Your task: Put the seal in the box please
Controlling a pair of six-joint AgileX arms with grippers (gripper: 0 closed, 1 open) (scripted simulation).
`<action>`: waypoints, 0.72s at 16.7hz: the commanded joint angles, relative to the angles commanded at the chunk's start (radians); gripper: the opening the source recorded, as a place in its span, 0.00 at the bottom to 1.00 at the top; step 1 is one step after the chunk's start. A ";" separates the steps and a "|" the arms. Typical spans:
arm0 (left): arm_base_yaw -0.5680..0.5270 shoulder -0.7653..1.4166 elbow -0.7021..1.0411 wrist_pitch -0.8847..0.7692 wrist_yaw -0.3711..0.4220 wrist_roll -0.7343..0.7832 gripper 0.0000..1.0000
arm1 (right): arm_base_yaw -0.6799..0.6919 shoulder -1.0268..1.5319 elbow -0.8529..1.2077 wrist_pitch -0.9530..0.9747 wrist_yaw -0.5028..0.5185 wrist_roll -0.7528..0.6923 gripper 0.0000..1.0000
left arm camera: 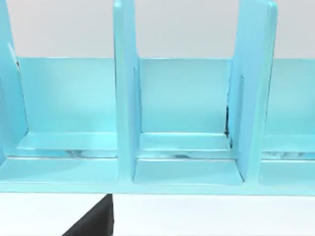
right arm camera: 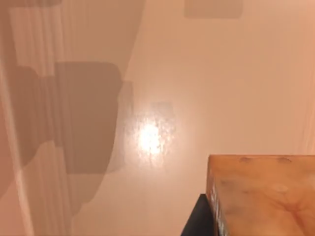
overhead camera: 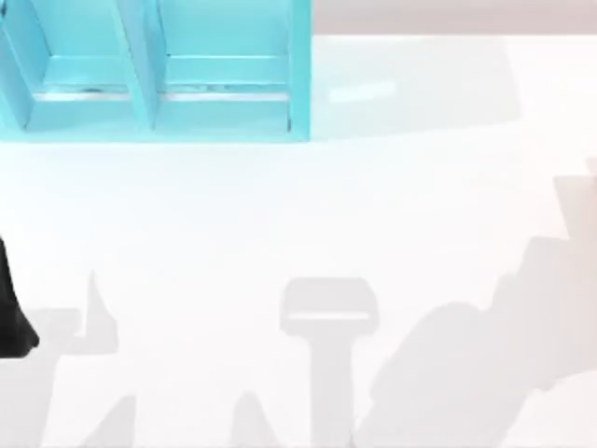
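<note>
Top view: a light-blue compartmented box [overhead camera: 159,79] is noted at the far left of the white tabletop [overhead camera: 373,215], its dividers standing upright. A black part of the left arm [overhead camera: 11,313] is seen at the left edge; the left pincer's opening cannot be told.

Left wrist view: the box [left arm camera: 182,142] is faced closely, with open compartments side by side between upright dividers and the tabletop's white edge below.

Right wrist view: the orange-brown seal [right arm camera: 261,196] is seen close under the camera, above the tabletop [right arm camera: 206,73], beside a dark part, presumably a finger. Whether the right pincer clamps it cannot be told.

Judgement: the carry toward the box seems in hand; the seal is best kept upright and centred over one compartment, clear of the dividers, before release.
</note>
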 joint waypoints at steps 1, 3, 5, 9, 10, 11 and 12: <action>0.000 0.000 0.000 0.000 0.000 0.000 1.00 | 0.000 0.003 -0.038 0.044 0.000 0.000 0.00; 0.000 0.000 0.000 0.000 0.000 0.000 1.00 | -0.001 0.008 -0.103 0.113 -0.002 0.001 0.00; 0.000 0.000 0.000 0.000 0.000 0.000 1.00 | -0.001 0.011 -0.128 0.138 -0.002 0.001 0.00; 0.000 0.000 0.000 0.000 0.000 0.000 1.00 | -0.001 0.011 -0.128 0.138 -0.002 0.001 0.08; 0.000 0.000 0.000 0.000 0.000 0.000 1.00 | -0.001 0.011 -0.128 0.138 -0.002 0.001 0.15; 0.000 0.000 0.000 0.000 0.000 0.000 1.00 | -0.001 0.011 -0.128 0.138 -0.002 0.001 0.23; 0.000 0.000 0.000 0.000 0.000 0.000 1.00 | -0.001 0.011 -0.128 0.138 -0.002 0.001 0.30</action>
